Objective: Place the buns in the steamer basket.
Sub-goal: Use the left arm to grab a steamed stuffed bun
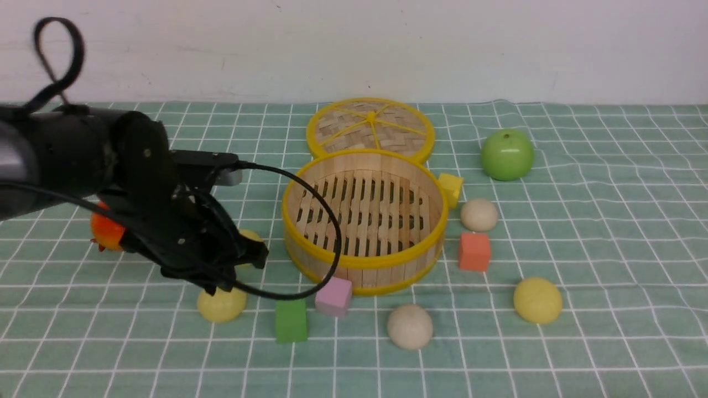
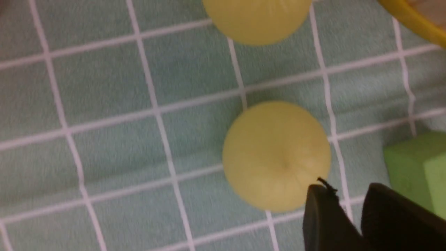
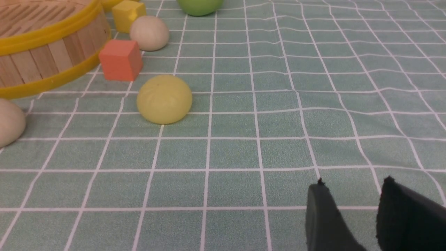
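Note:
The steamer basket (image 1: 362, 264) stands mid-table with nothing in it. Five buns lie on the cloth around it: a yellow one (image 1: 222, 304) at front left, a yellow one (image 1: 251, 236) half hidden behind my left gripper, an off-white one (image 1: 410, 326) in front, a yellow one (image 1: 537, 300) at front right, and an off-white one (image 1: 479, 214) on the right. My left gripper (image 1: 243, 265) hovers over the front-left yellow bun (image 2: 277, 155), with its jaws nearly together and empty. My right gripper (image 3: 352, 184) is low over bare cloth, empty, well short of the yellow bun (image 3: 163, 99).
The woven lid (image 1: 370, 128) lies behind the basket and a green apple (image 1: 507, 155) at the back right. Cubes sit close to the basket: yellow (image 1: 451, 188), orange-red (image 1: 474, 251), pink (image 1: 333, 296) and green (image 1: 291, 320). An orange object (image 1: 105, 229) shows behind my left arm.

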{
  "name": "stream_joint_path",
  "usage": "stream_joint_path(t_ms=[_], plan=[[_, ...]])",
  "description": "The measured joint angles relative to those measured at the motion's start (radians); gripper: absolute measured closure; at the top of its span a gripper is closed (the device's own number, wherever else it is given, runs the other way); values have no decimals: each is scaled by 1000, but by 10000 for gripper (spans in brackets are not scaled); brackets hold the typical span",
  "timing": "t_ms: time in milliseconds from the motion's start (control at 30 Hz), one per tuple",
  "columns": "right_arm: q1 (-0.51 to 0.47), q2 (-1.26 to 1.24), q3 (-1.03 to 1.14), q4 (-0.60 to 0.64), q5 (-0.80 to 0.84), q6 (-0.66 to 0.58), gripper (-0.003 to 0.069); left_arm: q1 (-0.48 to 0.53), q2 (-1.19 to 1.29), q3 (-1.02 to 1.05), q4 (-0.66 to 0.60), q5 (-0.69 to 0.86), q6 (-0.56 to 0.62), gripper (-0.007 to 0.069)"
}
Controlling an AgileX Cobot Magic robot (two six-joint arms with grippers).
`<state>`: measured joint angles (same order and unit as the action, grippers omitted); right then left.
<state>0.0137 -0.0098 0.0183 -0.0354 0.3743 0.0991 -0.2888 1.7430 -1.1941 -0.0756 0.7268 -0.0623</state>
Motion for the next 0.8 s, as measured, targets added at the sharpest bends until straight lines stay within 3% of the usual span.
stream_joint_path(t_ms=[200,600,667,767,800], plan=[[0,0,0,0,0,0,419,0,72,-35,41,-6,-1,382],[0,0,0,-1,0,0,419,0,127,-43,87,-42,-1,376],[0,0,0,-1,0,0,419,0,133,-43,91,-46,-1,385],[0,0,0,-1,0,0,419,0,133,-43,92,-42,-1,485],[0,0,0,-1,0,0,419,0,133,-43,92,-42,-1,485]])
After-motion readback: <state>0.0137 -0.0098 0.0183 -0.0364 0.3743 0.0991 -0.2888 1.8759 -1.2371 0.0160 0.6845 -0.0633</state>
